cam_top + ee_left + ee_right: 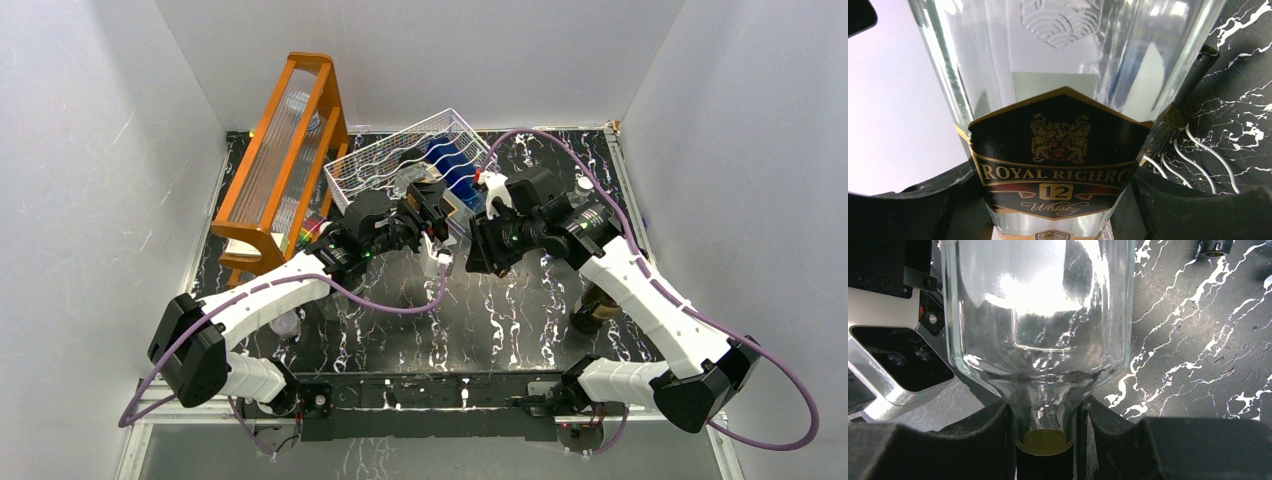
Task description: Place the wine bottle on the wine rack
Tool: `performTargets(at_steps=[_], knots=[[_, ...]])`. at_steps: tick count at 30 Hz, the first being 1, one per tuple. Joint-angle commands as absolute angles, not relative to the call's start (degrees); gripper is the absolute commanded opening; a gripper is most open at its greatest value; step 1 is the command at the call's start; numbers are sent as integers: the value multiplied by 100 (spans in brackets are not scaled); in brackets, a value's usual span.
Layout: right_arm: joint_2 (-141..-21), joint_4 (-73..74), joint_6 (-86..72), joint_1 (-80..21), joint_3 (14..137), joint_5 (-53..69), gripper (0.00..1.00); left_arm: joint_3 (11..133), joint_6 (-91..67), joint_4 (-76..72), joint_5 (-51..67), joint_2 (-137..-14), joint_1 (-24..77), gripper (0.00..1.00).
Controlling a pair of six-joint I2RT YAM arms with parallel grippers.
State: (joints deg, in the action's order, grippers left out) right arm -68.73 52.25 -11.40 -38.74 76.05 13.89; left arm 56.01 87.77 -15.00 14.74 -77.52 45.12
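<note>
Clear glass bottle (1058, 75) is held off the table (520, 320) between both grippers, right at the near side of the rack (395, 165). I cannot tell whether it touches the wire.

Label (1055, 155) is black with gold edging and a gold crest. It reads "ROYAL RICHRO", with the rest cut off by the bottle's curve, then "12" in a small box and "Whisky" in script. The glass above the label has an embossed wave pattern. The body is see-through and the marbled table shows through it in the right wrist view. The cap (1044, 442) is black.

Left gripper (1058, 210): fingers (913, 210) are clamped on the bottle body at label height, one on each side. Right gripper (1044, 425): fingers (983, 440) are pinched tight on the neck just under the shoulder.

The rack is white wire, tilted, at the back centre of the table, with a blue item (455, 165) inside it. White wires show just beside the bottle in the left wrist view. The orange frame (290, 150) with clear panels stands left of the rack, close to it. The table is black with white veins.
</note>
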Motion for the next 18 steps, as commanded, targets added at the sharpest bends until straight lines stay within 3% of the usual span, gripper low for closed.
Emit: performTargets(at_steps=[1,2,7,13,18], knots=[[-6718,4713,-989,-3874,7663,1027,0,6051,8546,-2356,1485,-7395,4526,54],[-6665,4640,-966,-3869,7660,969,0,5978,8559,-2415,1452,-7384,4524,66],[-6387,4305,-940,-3868,7649,756,0,5767,8660,-2073,1165,-7392,4525,98],[-6224,4095,-988,-3873,7578,427,0,5793,8438,-1952,685,-7454,4526,98],[-6123,4019,-1048,-3868,7538,125,0,5664,7381,-1709,556,-7250,4522,98]])
